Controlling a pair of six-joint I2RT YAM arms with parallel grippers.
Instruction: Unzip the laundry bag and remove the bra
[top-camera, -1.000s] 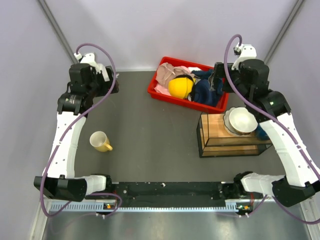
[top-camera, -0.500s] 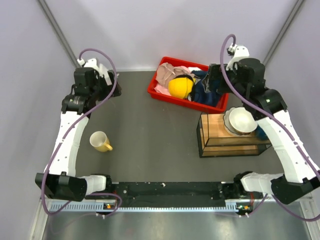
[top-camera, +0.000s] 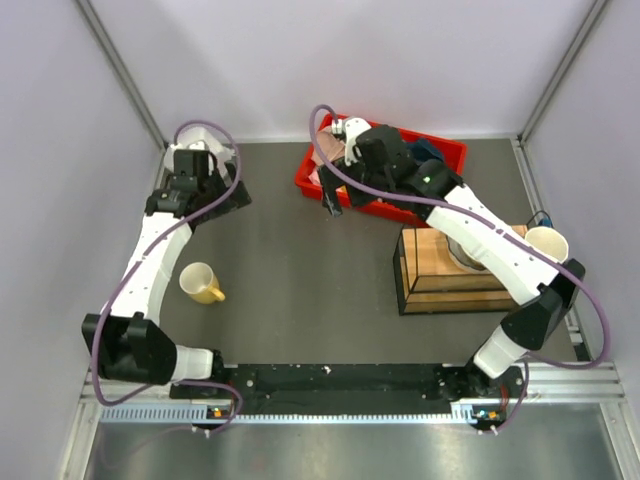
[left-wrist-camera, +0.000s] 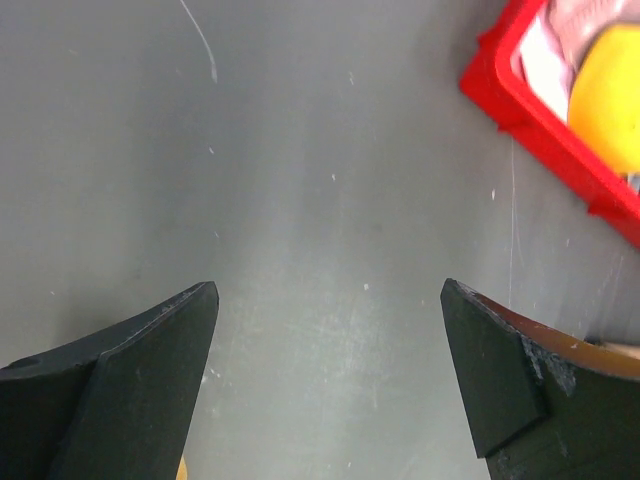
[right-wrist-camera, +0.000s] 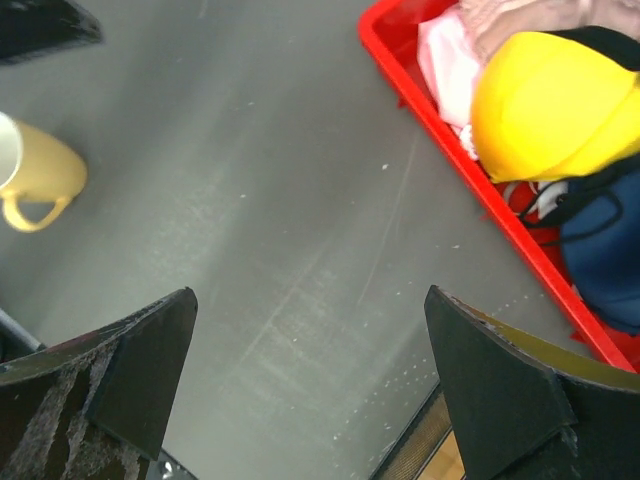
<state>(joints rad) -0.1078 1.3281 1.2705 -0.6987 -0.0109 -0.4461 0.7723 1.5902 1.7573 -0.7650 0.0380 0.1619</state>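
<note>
Both claws gape wide, empty. The right claw (right-wrist-camera: 308, 300) hangs just beside the red bin (top-camera: 447, 152), far nearer than the left claw (left-wrist-camera: 327, 290). The laundry bag can be partly made out behind the left claw.

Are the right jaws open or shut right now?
Open. In the right wrist view the right gripper has its jaws spread wide, with only bare table between them and nothing held.

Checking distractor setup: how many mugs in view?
2. Yellow mug on the table, left side; pale mug at the right edge, beside the wooden stand. The right arm may hide others.
</note>
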